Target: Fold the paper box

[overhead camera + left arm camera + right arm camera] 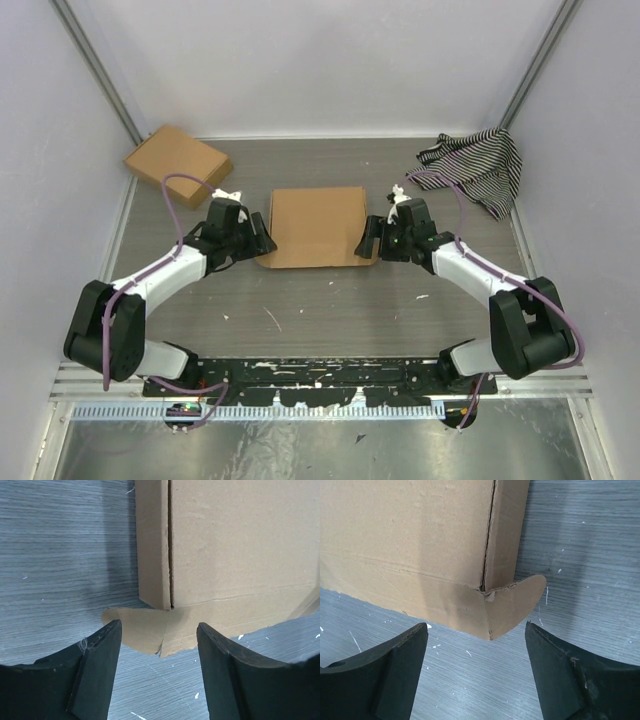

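The paper box (317, 224) lies at the table's middle as a shallow, squarish brown cardboard shape with its lid down and a front flap lying flat toward me. My left gripper (262, 243) is open at its near-left corner; in the left wrist view the rounded corner tab (145, 632) lies just ahead of my open fingers (97, 667), apart from them. My right gripper (366, 242) is open at the near-right corner; in the right wrist view the rounded tab (517, 602) lies ahead of my open fingers (560, 665), apart from them.
A second brown cardboard box (177, 165), a compact slab, lies at the back left. A black-and-white striped cloth (475, 168) is bunched at the back right. White walls enclose the grey table (330, 310) on three sides.
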You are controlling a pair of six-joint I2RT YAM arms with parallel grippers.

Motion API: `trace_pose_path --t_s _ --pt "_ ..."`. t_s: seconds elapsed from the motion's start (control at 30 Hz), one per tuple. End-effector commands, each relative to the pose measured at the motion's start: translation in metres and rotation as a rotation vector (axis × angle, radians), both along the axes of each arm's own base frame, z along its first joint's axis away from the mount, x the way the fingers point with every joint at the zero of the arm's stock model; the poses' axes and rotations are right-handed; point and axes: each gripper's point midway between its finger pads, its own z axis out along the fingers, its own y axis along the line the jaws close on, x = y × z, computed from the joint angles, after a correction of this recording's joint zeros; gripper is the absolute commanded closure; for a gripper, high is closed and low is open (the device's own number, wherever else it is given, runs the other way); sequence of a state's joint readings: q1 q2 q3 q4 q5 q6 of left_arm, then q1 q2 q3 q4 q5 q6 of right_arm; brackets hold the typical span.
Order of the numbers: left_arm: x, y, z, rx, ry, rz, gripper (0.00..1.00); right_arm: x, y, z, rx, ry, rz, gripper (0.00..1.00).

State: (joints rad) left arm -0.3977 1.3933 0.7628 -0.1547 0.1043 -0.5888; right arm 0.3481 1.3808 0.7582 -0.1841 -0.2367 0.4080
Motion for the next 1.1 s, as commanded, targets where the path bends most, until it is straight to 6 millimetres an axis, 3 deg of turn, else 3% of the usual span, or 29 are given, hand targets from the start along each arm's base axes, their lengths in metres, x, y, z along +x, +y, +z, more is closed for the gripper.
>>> trace_pose_path --t_s 0.0,0.4,0.77,1.07 --pt "0.003 -0.009 0.011 -0.046 -0.045 -0.007 0.32 0.015 0.001 0.015 -0.024 -0.105 0.0 0.17" --pt "0.0 -0.013 -0.004 0.061 -0.03 -0.05 0.32 0.018 0.008 0.004 -0.045 -0.098 0.018 0.19" --pt "-0.009 -0.023 -0.01 0.113 -0.038 -0.101 0.33 0.012 0.028 0.007 -0.024 -0.103 0.102 0.22" --pt "-0.017 -0.026 -0.007 0.096 -0.026 -0.118 0.4 0.004 0.036 0.01 -0.005 -0.095 0.137 0.33"
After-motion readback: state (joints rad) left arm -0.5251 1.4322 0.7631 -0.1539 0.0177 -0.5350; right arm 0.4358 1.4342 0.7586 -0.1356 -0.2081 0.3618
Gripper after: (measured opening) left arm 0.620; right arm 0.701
